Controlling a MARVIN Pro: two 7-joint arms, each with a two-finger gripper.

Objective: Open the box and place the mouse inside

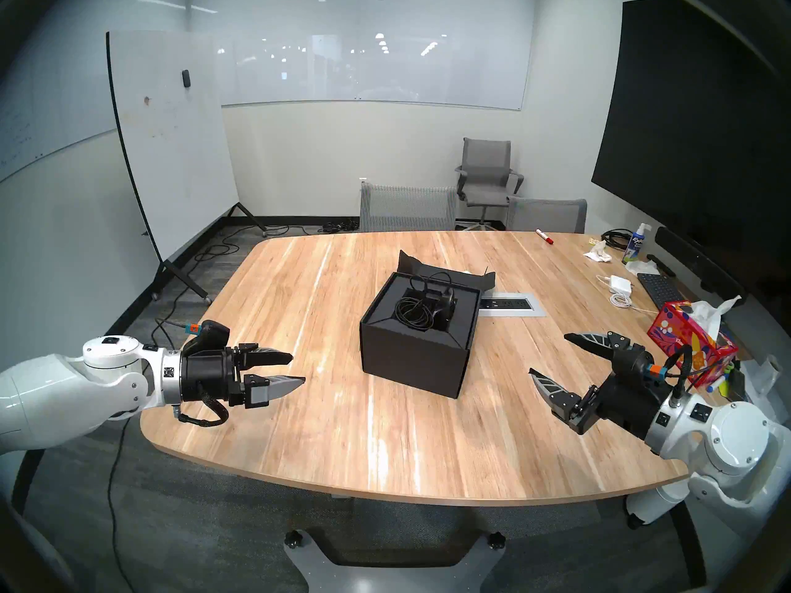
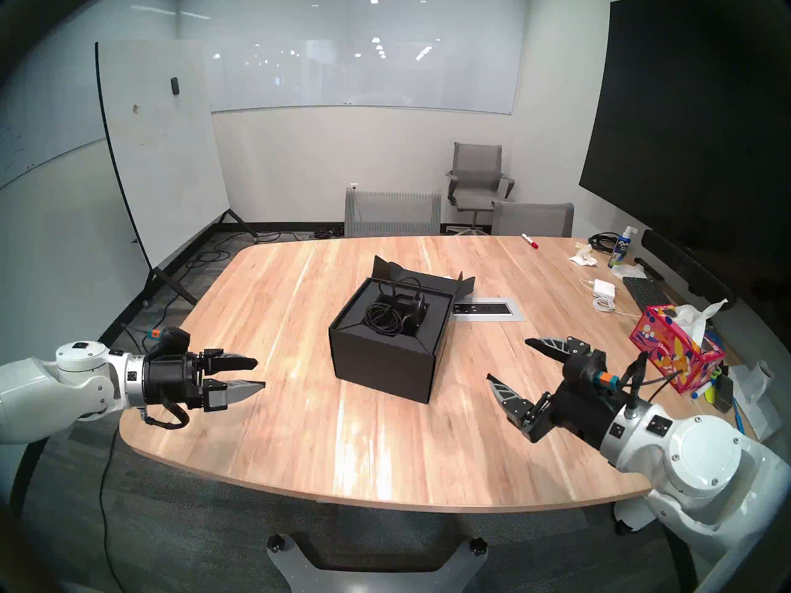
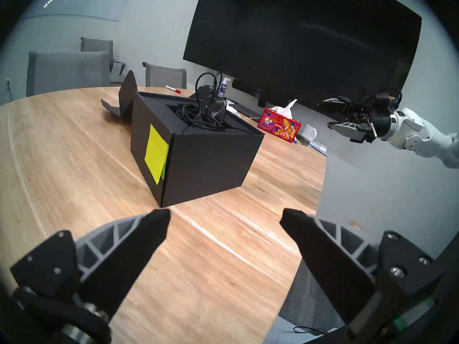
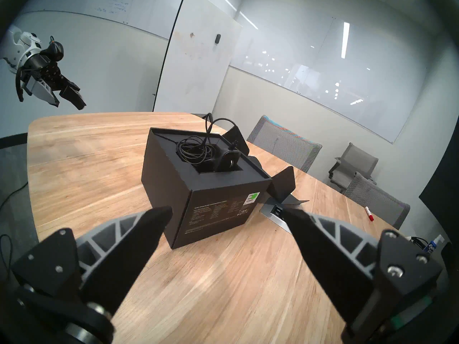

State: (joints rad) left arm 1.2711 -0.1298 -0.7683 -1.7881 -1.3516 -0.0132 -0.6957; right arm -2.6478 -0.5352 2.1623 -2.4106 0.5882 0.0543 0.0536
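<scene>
Head view: black box mid-table, flap lid open, mouse and coiled cable sitting in its insert. Left gripper and right gripper both spread wide, empty, hovering either side, well apart from box.

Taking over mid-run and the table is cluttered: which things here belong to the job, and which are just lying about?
Job:
- black box, lid open
- mouse with its coiled cable, sitting in the box's insert
- left hand and right hand, both open, holding nothing

Lying about:
- red tissue box
- white charger
- keyboard
- red marker
- spray bottle
</scene>
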